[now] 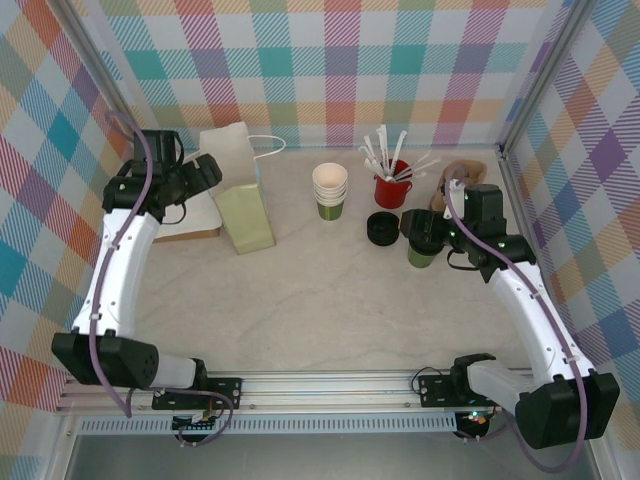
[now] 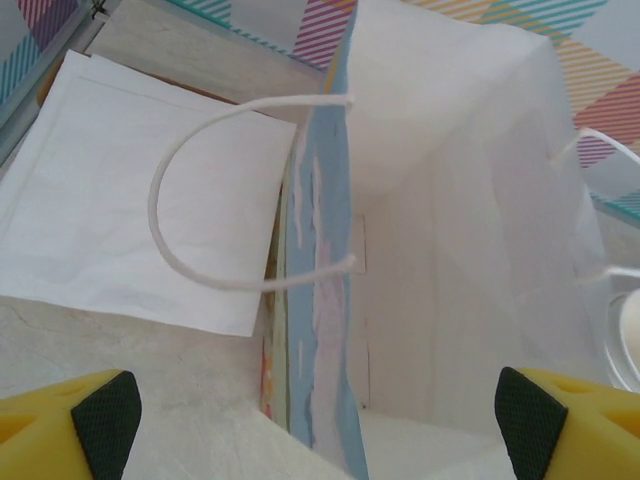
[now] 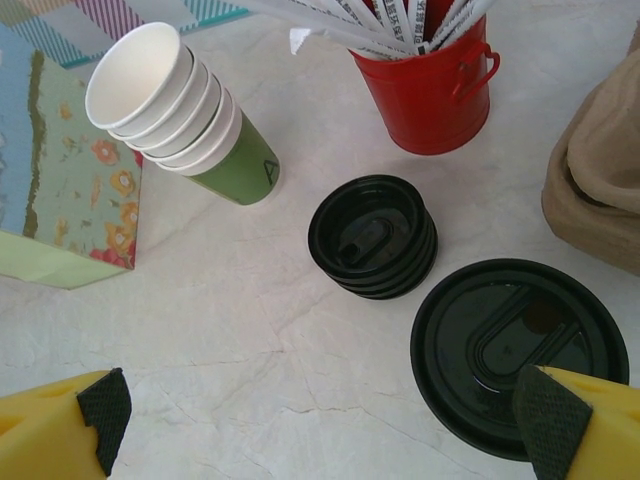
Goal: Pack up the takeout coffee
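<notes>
Right gripper [image 3: 325,415]: jaws wide apart, gripping nothing, hanging over coffee cup [image 3: 520,355] near table's [image 1: 320,300] right edge; black lid on. Just beyond, stack of black lids [image 3: 372,235]. Farther: nested paper cups [image 3: 185,120], green one at bottom; red cup [image 3: 428,95] holding white stirrers [image 3: 390,20]. Left gripper [image 2: 318,415]: jaws spread, holding nothing, above paper bag [image 2: 480,230] at far left, mouth open upward

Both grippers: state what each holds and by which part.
Nothing is held. The left gripper is open at the paper bag; the right gripper is open above the takeout coffee.
</notes>
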